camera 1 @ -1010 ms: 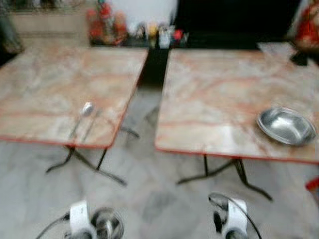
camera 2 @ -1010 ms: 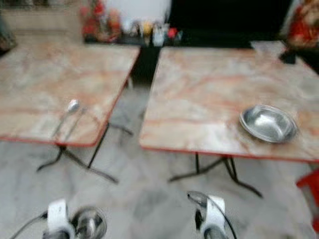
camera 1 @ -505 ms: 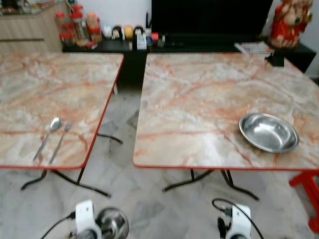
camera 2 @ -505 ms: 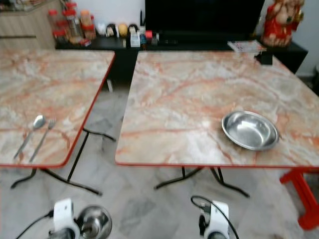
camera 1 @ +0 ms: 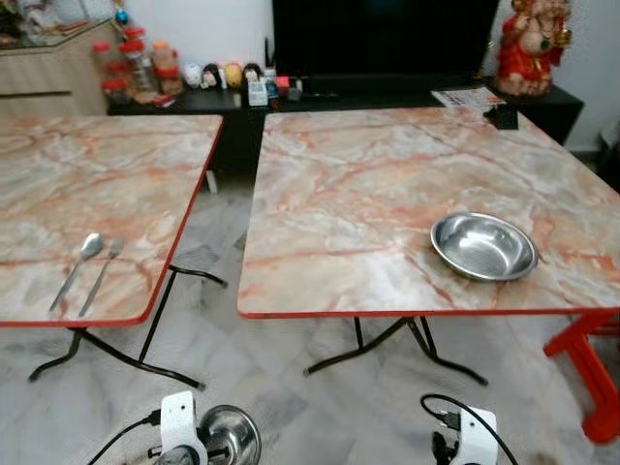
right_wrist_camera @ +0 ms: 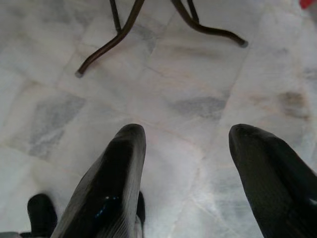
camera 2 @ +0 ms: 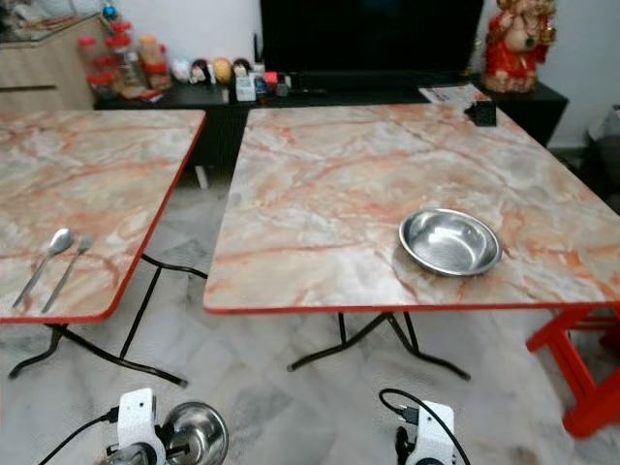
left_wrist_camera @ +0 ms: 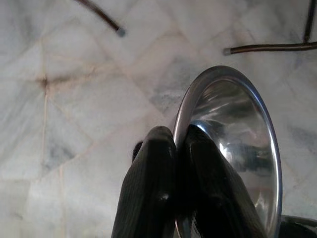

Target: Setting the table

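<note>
While we look ahead, a steel bowl sits on the right table, and a spoon and fork lie together on the left table. At our left wrist, the left gripper is clamped on a second bowl's rim above the floor; at our right wrist, the right gripper hangs with fingers apart.

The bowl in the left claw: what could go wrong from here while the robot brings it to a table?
1. The left claw pinches the bowl only at its thin rim, with the bowl on edge over the hard floor; it might slip and fall.
2. The spoon and fork lie near the left table's front edge; a bump there could knock them off.
3. Table legs reach out over the floor and could catch the robot's feet.
</note>
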{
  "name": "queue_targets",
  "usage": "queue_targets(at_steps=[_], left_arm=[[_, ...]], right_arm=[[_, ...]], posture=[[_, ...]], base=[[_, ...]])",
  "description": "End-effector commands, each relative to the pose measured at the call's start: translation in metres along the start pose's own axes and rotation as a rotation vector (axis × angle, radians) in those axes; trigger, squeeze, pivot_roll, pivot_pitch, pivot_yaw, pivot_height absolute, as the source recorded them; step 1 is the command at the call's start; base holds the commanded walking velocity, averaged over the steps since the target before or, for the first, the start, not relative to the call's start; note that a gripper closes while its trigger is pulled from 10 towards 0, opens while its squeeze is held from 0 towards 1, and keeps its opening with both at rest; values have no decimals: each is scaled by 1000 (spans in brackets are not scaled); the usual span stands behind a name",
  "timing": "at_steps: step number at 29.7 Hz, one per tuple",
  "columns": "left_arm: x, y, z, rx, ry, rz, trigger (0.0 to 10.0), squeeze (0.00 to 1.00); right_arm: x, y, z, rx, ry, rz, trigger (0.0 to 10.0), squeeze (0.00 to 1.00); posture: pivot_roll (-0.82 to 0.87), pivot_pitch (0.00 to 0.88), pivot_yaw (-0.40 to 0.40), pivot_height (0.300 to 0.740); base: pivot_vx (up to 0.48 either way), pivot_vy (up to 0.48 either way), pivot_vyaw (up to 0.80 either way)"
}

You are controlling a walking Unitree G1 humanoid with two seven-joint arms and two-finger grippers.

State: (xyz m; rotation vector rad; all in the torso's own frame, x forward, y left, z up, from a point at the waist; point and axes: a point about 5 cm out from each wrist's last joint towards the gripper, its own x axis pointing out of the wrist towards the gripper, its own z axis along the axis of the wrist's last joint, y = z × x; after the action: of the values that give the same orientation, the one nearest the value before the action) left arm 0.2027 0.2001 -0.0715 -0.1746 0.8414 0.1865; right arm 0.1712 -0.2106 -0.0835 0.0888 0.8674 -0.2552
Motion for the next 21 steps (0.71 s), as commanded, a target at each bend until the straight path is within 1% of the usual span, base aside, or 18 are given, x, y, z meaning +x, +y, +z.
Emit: queue_targets(at_steps=[1, 2, 9, 17, 21], left_arm=[[0, 2, 1, 3, 5, 6, 10000, 0], [0, 2, 0, 3, 6, 6, 10000, 0], [0, 1, -2, -2, 9, 7, 10000, 0], [-1, 2, -3, -5, 11, 9, 10000, 0], [-1, 1, -3, -7, 7, 8, 10000, 0]], right_arm=[[1, 3, 1, -18, 3, 5, 10000, 0], [0, 3, 0, -34, 11, 12, 10000, 0], [0, 2, -2, 7, 9, 12, 10000, 0], [0, 1, -1, 0, 5, 7, 10000, 0], [0, 0, 0, -10, 3, 7, 10000, 0]], posture=[[-47, 0, -13, 740], [-47, 0, -14, 740], [-49, 0, -17, 740], [-51, 0, -20, 740], [-52, 0, -24, 740]], base=[[0, -345, 587], [0, -341, 0], [0, -344, 0], [0, -342, 0], [244, -338, 0]])
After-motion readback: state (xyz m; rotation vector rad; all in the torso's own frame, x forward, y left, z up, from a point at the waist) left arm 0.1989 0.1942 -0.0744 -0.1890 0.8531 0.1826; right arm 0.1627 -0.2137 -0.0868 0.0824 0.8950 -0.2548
